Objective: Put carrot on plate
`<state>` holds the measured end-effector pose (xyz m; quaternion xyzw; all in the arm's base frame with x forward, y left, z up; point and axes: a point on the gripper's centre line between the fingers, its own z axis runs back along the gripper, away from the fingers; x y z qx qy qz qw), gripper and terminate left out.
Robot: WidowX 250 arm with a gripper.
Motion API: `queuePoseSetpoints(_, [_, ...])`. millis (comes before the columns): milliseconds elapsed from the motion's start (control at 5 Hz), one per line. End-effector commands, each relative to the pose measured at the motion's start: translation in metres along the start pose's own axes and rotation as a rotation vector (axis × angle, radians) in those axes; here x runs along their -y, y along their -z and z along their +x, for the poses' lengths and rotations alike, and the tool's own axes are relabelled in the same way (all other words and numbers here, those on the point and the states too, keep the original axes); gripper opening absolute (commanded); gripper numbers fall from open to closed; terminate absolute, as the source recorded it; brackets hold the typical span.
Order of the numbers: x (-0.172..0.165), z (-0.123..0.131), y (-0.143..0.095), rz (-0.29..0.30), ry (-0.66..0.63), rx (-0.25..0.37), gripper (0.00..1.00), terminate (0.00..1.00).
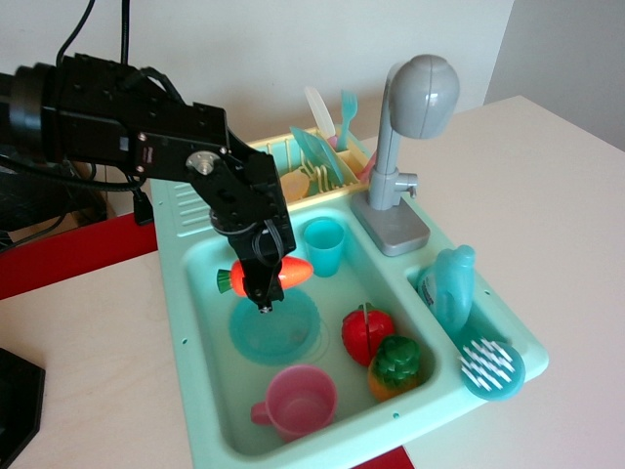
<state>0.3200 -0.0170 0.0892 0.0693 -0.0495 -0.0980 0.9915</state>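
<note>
My gripper (262, 285) is shut on the carrot (283, 275), a small orange toy held sideways with its green stem end to the left. It hangs just above the back edge of the round teal-blue plate (276, 327), which lies flat on the floor of the sink basin (210, 264). The carrot is clear of the plate. The black arm reaches in from the upper left and hides part of the yellow rack behind it.
In the basin are a tall teal cup (323, 245), a red split fruit (367, 333), an orange fruit with a green top (395, 366) and a pink cup (297, 401). A yellow dish rack (312, 176), grey faucet (404, 147), soap bottle (449, 287) and brush (488, 366) stand around it.
</note>
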Motion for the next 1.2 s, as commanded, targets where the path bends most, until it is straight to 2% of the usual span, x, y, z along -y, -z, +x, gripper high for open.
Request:
queuePoseSetpoints(0, [0.003, 0.010, 0.009, -0.009, 0.026, 0.014, 0.00, 0.00])
queuePoseSetpoints(200, [0.010, 0.012, 0.020, -0.026, 0.038, 0.010, 0.00, 0.00])
queuePoseSetpoints(400, [0.015, 0.010, 0.023, -0.027, 0.040, 0.000, 1.00, 0.00])
queuePoseSetpoints(600, [0.008, 0.004, 0.004, -0.019, 0.004, 0.016, 1.00, 0.00])
queuePoseSetpoints(800, [-0.004, -0.004, -0.027, -0.056, -0.054, 0.049, 1.00, 0.00])
queuePoseSetpoints(1000, [-0.031, -0.014, -0.057, -0.041, -0.108, 0.097, 1.00, 1.00])
